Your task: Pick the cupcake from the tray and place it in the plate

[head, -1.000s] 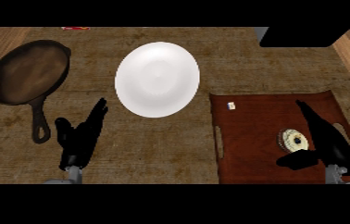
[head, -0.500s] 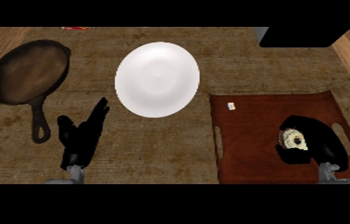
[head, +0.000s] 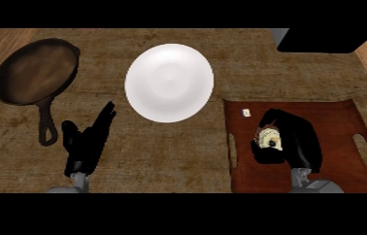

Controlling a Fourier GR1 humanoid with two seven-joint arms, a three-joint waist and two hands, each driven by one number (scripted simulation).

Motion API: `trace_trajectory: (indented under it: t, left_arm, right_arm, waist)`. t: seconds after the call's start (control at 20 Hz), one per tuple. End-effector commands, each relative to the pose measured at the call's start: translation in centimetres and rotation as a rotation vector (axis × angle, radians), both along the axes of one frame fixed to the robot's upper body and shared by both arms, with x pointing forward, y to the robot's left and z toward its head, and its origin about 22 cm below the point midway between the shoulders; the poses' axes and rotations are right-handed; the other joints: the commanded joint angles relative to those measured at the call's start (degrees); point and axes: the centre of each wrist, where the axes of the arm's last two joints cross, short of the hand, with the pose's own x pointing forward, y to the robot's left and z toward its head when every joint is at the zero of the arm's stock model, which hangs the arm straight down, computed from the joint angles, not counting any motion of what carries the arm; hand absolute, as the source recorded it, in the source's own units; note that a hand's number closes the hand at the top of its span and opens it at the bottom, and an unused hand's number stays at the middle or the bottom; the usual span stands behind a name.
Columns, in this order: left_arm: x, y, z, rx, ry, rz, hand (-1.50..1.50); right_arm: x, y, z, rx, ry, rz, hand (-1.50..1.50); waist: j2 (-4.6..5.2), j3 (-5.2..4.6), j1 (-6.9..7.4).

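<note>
One view only, from the head, looking steeply down on a counter (head: 179,151) whose top is a mottled brown, streaked and worn-looking, filling nearly the whole field. At the upper right a dark, boxy shape (head: 319,40) cuts across the corner of the counter; what it is cannot be told. A lighter strip of wood tone shows along the far right edge. At the left lies a dark skillet (head: 39,71), round pan uppermost and its handle running down toward the lower edge. Near the middle, a little above centre, sits the white plate (head: 169,82), bare and well apart from the skillet. At the right lies the reddish-brown tray (head: 337,115), reaching the right edge of the view, with a small pale object (head: 246,112) near its upper left corner, too small to identify. On the tray, the right hand (head: 297,139) is curled round the cupcake (head: 270,137), whose pale top shows between fingers and thumb; the cupcake is over the tray, far from the plate, and whether it rests on the tray or is lifted off it cannot be told. The left hand (head: 86,142) shows at the lower left over the counter, fingers straight and pointing up, holding nothing, between the skillet handle and the plate.
</note>
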Motion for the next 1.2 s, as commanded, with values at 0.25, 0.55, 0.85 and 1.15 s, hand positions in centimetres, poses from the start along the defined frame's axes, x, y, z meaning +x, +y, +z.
trace_trajectory:
  t: [0.25, 0.55, 0.85, 1.15]
  left_arm:
    - [1.0, -2.0, 0.3, -0.011, 0.022, -0.110, 0.00]
    - [1.2, -2.1, 0.0, -0.007, 0.039, -0.108, 0.00]
    - [1.5, -3.0, 0.1, -0.007, 0.038, -0.108, 0.00]
    - [1.2, -2.6, 0.0, -0.004, 0.040, -0.087, 0.00]
  right_arm:
    - [-0.3, 14.2, 4.9, 0.053, -0.285, 0.165, 1.50]
    - [-0.2, 17.0, 6.4, 0.143, -0.412, 0.013, 1.50]
    - [0.6, 18.5, 7.1, 0.250, -0.487, -0.141, 1.50]
    - [1.8, 19.2, 6.7, 0.278, -0.586, -0.209, 1.50]
  waist:
    - [0.27, -0.61, 6.28]
    - [0.52, -0.38, 6.42]
    - [0.87, -0.18, 5.78]
    - [0.89, -0.16, 4.79]
